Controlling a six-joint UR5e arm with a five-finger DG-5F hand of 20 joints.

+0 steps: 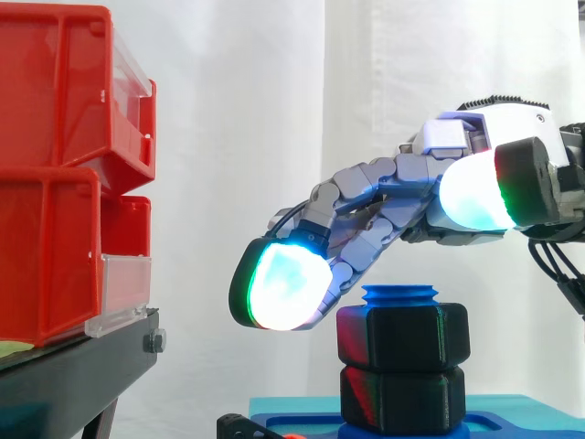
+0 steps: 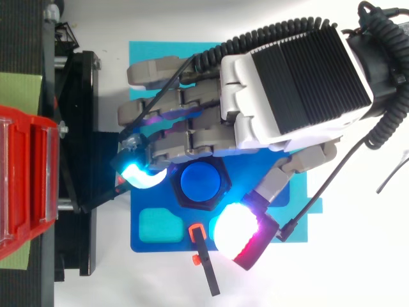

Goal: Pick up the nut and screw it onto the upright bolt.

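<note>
Hand (image 1: 393, 197) comes in from right of the side view, fingers stretched toward the left and only gently bent, spread loosely. It is wide open and holds nothing. Leading fingertip pad (image 1: 283, 285) glows cyan-green at centre-left, hanging just beside the upper left corner of the nut (image 1: 402, 336); can't tell if it touches. Thumb pad (image 1: 471, 194) glows white-cyan further right and higher, well clear above the nut.

In the top view the hand (image 2: 294, 77) enters from upper right. Its fingers fan left over the work, one cyan fingertip (image 2: 137, 174) sits just left of the nut, and the thumb pad (image 2: 238, 231), white with a red edge, sits lower right of it. The nut lies between them, not pinched.

The nut is black and hexagonal, already sitting on the blue bolt (image 2: 203, 182), bottom centre of the side view and under the fingers. The bolt's threaded top (image 1: 400, 294) pokes up above it. A second black hex block (image 1: 402, 398) is stacked directly below the nut.

Surroundings, left to right:
- Red bins (image 1: 55, 165) are stacked on a black stand (image 1: 73, 375) at the left edge.
- A white curtain (image 1: 238, 137) hangs behind.
- A teal mat (image 2: 153, 51) lies under a blue plate (image 2: 160, 246) that carries the bolt.
- The plate has a teal recess (image 2: 160, 224) at lower left.
- An orange-and-black clamp (image 2: 203, 262) sits at the plate's bottom edge.
</note>
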